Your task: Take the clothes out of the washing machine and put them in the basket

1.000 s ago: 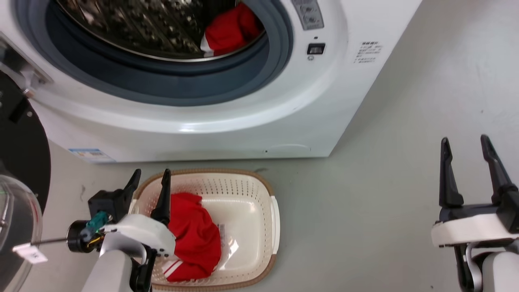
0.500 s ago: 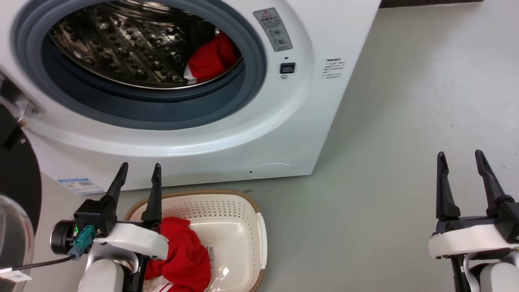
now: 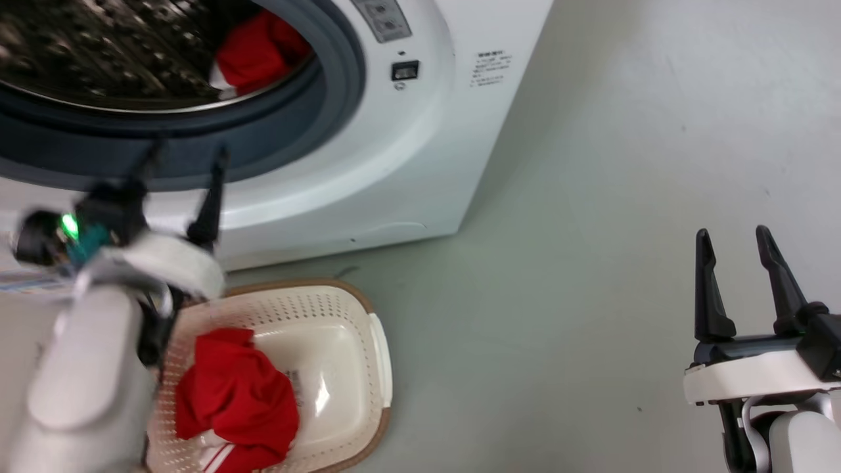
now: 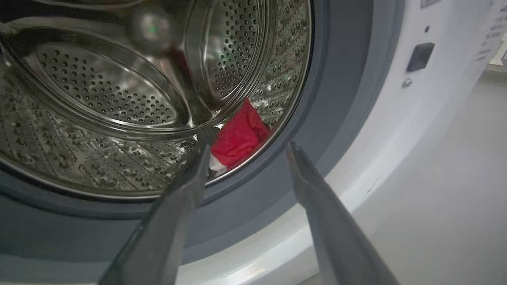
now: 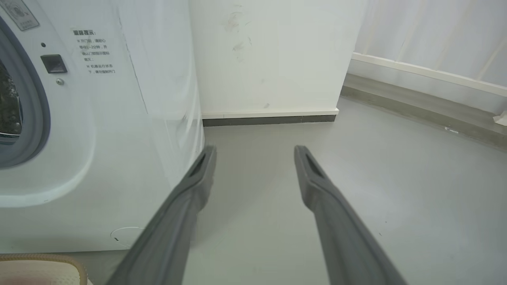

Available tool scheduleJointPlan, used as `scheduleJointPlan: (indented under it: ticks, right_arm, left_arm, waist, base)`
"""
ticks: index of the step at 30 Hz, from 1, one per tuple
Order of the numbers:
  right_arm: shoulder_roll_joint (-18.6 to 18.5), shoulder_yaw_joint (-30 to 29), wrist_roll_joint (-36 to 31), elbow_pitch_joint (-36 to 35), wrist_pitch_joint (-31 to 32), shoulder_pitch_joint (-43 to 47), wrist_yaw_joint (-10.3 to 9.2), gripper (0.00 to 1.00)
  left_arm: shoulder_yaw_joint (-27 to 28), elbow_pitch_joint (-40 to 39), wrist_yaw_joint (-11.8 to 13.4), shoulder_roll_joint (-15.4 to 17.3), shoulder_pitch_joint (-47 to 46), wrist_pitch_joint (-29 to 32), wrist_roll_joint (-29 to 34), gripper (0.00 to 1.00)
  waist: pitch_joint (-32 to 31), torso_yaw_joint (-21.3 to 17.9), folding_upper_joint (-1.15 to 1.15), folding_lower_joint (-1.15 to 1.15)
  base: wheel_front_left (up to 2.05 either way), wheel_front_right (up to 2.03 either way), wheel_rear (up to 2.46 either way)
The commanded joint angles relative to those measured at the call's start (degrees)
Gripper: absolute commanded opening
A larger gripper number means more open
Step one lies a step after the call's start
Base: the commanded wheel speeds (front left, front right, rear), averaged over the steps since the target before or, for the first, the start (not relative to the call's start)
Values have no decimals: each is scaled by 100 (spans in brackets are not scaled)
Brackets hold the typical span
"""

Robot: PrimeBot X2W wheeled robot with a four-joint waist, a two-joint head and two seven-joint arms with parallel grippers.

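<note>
A red garment point(image 3: 259, 52) lies in the steel drum at the right of the washing machine point(image 3: 407, 157) opening; in the left wrist view the same garment point(image 4: 237, 138) rests against the drum's lower right rim. Another red garment point(image 3: 236, 401) with white stripes sits in the cream basket point(image 3: 355, 315) on the floor below the washer. My left gripper point(image 3: 187, 157) is open and empty, raised in front of the grey door ring, above the basket. In the left wrist view the left gripper point(image 4: 247, 144) points at the drum garment. My right gripper point(image 3: 730, 233) stands open over bare floor at the right.
The grey door ring point(image 4: 340, 99) surrounds the drum opening. A white wall with a dark skirting point(image 5: 269, 118) stands behind the washer. Open grey floor point(image 3: 591, 263) stretches to the right of the washer and basket.
The head camera has turned, shifting the whole scene left. My left gripper has risen from the basket's rim up to the door ring, still open. The right gripper has shifted and turned slightly.
</note>
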Motion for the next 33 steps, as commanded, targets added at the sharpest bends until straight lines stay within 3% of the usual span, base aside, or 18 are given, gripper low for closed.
scheduleJointPlan:
  ticks: [1, 3, 18, 26, 33]
  right_arm:
    - [6, 20, 49, -16, -14, -112, -5, 100]
    - [7, 59, 175, -1, -14, -154, -5, 100]
    - [11, 709, 939, -118, -14, -430, -5, 100]
    - [9, 1028, 1136, -209, -14, -456, -6, 100]
    - [9, 984, 1203, -242, -14, -327, -5, 100]
  left_arm:
    - [-26, 74, -7, 120, -275, 105, -83, 100]
    - [-206, 348, -7, 447, -939, 437, -111, 100]
    - [-1381, 1493, -1, 1652, -4514, 2874, -806, 100]
    - [-1291, 2554, 15, 1823, -5768, 4043, -1077, 100]
    - [-1438, 3034, 1, 1628, -6128, 4670, -1222, 100]
  waist:
    - [364, -309, 0, 0]
    - [602, -532, 0, 0]
    - [2041, -1397, 0, 0]
    - [2422, -1735, 0, 0]
    - [2534, -1728, 0, 0]
  base:
    - [0, 0, 0]
    - [0, 0, 0]
    - [0, 0, 0]
    - [0, 0, 0]
    - [0, 0, 0]
